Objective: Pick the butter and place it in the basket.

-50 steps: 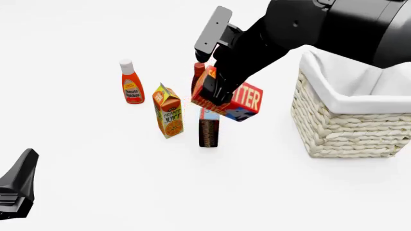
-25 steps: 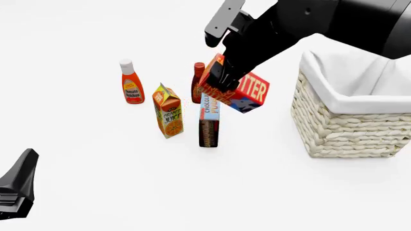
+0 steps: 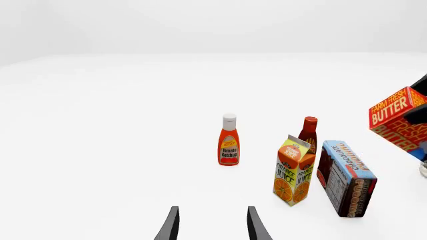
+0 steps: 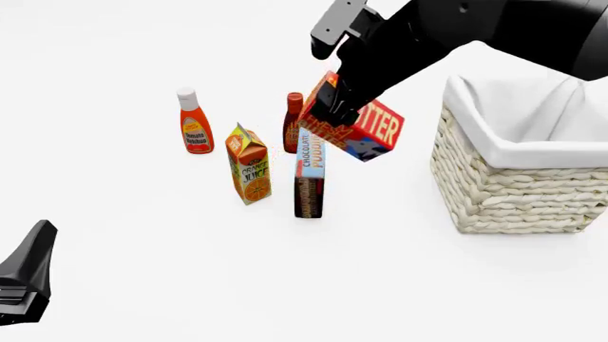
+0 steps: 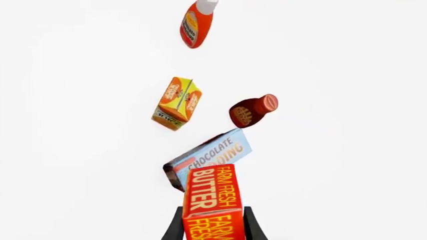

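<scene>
Aloft, the right tool (image 4: 331, 108) is clamped on the butter (image 4: 366, 132), pinching one end of the box so the rest juts out tilted, clear of the surface (image 4: 142, 271). It hangs above the pudding box (image 4: 309, 178), with a dark sauce bottle (image 4: 293, 121) behind, the juice carton (image 4: 249, 165) and ketchup (image 4: 195, 122) farther left. The basket (image 4: 517, 192) stands to the right, apart from the butter, its liner rim about level with the box. The left tool (image 3: 212, 227) sits idle with fingers parted, holding nothing. Likely risks: the end grip could let the box pivot or slip during the swing; too low a path would clip the basket rim; an early release would drop it outside.
</scene>
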Tool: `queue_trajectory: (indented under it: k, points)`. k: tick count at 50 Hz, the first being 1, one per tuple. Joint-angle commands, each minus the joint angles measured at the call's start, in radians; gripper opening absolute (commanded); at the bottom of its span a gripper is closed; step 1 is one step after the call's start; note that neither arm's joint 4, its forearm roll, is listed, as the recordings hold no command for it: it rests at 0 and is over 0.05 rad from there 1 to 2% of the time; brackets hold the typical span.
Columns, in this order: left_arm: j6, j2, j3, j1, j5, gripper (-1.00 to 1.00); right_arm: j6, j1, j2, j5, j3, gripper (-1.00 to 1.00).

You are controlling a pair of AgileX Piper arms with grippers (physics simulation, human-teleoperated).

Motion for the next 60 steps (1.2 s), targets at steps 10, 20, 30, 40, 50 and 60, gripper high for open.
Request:
queue_trajectory:
  k: [10,20,30,40,50,60]
  points:
    - [-0.001,0.0,0.0,0.0,0.0,1.0,0.052,-0.068,-0.018,-0.002,-0.059,-1.0]
    - [0.0,0.0,0.0,0.0,0.0,1.0,0.103,-0.166,-0.023,-0.022,-0.103,-1.0]
    - [0.0,0.0,0.0,0.0,0.0,1.0,0.118,-0.191,-0.034,-0.028,-0.107,-1.0]
    - [0.0,0.0,0.0,0.0,0.0,1.0,0.132,-0.213,-0.05,-0.037,-0.107,-1.0]
    - [0.0,0.0,0.0,0.0,0.0,1.0,0.149,-0.235,-0.068,-0.051,-0.099,-1.0]
    - [0.0,0.0,0.0,0.0,0.0,1.0,0.166,-0.257,-0.09,-0.06,-0.092,-1.0]
